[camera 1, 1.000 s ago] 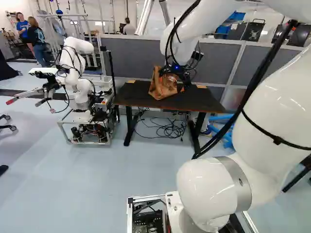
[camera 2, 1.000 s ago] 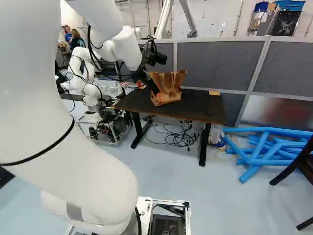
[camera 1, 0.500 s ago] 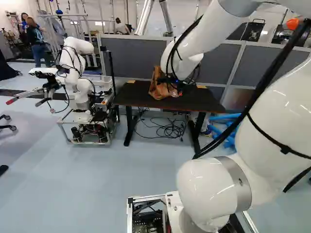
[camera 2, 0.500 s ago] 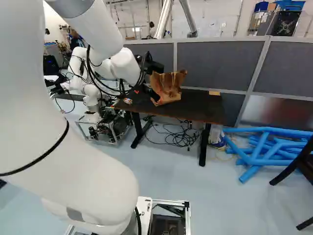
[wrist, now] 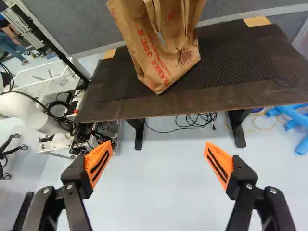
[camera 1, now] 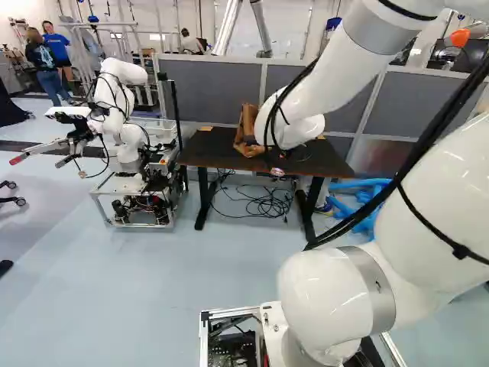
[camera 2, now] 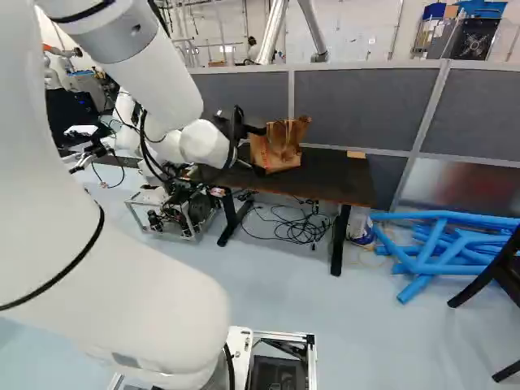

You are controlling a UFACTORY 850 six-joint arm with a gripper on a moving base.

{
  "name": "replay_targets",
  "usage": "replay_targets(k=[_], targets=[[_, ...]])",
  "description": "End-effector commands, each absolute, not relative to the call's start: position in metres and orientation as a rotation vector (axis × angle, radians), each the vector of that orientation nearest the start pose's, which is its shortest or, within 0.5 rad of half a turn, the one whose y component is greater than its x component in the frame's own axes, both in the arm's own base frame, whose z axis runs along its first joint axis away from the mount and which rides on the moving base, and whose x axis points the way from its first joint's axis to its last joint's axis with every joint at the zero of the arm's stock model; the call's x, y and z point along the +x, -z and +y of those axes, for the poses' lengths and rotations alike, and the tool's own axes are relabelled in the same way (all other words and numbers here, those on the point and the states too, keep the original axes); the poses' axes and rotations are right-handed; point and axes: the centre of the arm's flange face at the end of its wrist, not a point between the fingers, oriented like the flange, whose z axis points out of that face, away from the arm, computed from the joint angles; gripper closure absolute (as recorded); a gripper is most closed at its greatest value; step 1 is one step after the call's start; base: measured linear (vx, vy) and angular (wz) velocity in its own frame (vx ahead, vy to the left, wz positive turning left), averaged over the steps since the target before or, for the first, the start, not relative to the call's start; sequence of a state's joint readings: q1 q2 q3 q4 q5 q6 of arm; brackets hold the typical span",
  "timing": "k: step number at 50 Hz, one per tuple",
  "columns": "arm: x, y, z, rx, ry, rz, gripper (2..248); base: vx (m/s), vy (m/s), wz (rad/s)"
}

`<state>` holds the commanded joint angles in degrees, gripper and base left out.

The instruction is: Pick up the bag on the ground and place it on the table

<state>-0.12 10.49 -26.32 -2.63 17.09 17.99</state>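
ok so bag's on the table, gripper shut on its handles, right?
Not quite: the gripper is open, not shut on the handles. The wrist view shows its orange pads wide apart with nothing gripped, and the paper bag ahead of them. The bag is on the table, as you say.

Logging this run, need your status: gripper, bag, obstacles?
Gripper open, empty. Paper bag standing on table, ahead of gripper. No obstacle seen between them.
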Motion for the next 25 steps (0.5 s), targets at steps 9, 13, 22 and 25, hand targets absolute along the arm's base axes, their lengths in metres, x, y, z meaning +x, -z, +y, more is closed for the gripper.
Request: replay_targets(k=[9,13,22,25], targets=[[0.361,-0.428,0.001,-2.647,1.430,0.290,3,0.000,0.000,0.000],[0.354,-0.423,0.001,-2.640,1.461,0.266,3,0.000,0.000,0.000],[0.340,-0.411,0.001,-2.625,1.529,0.212,3,0.000,0.000,0.000],[0.335,-0.407,0.001,-2.620,1.551,0.196,3,0.000,0.000,0.000]])
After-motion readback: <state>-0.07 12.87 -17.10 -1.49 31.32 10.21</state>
